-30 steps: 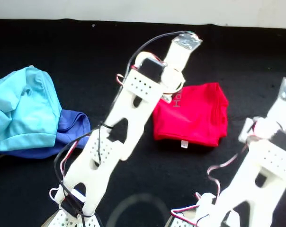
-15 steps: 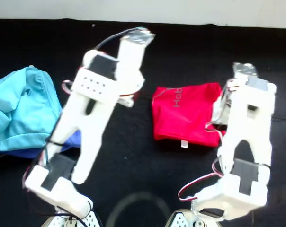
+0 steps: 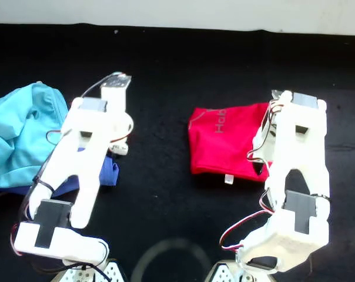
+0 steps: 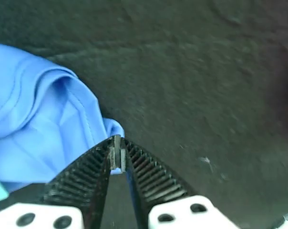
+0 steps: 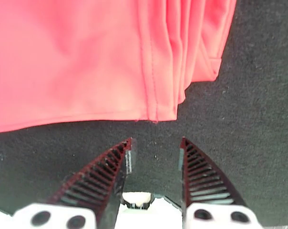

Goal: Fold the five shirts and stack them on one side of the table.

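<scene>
Red shirt (image 3: 224, 147): folded into a rough square, lying flat mid-table, a small white label (image 3: 228, 179) at its near edge.
Right arm (image 3: 295, 153): in the high view it overlaps the red shirt's right edge and covers all but a fingertip of its own claw.
Right gripper (image 5: 153, 152): the wrist view shows its jaws apart over bare table, just short of the red shirt (image 5: 87, 57); stacked fold layers and a stitched hem show at the shirt's corner.
Left arm (image 3: 83, 158): stands over the blue shirt (image 3: 109, 174), beside the teal shirt (image 3: 19, 141).
Left gripper (image 4: 118, 155): jaws together, tips at a corner of the blue shirt (image 4: 39, 129); whether cloth is pinched between them cannot be told.
Pile: teal shirt bunched on top of the blue one at the table's left side, both unfolded.
Table (image 3: 166, 70): black cloth.
Edges: the far edge meets a white wall (image 3: 166, 12); the pile runs to the left border.
Open room: bare cloth between the two arms, and beyond the red shirt up to the far edge.
</scene>
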Robot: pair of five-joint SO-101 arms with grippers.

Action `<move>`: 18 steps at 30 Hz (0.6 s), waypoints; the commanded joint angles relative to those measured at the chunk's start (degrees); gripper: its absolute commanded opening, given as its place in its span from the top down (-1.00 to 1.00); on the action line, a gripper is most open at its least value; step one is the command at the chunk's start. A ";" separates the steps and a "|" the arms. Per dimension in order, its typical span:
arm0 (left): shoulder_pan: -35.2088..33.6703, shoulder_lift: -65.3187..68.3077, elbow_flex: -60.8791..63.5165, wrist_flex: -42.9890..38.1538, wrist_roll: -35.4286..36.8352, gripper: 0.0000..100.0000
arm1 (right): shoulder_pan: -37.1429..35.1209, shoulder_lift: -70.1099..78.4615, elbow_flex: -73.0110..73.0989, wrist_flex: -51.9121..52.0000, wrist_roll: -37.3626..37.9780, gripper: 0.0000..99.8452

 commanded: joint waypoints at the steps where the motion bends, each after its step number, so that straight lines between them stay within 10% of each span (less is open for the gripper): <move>1: -1.89 -2.59 4.88 -9.41 -0.09 0.98 | 0.84 -0.04 -2.33 0.75 0.35 0.69; 18: -4.00 -2.51 20.26 -32.70 -0.09 0.98 | 0.92 11.30 -2.68 -7.78 0.62 0.71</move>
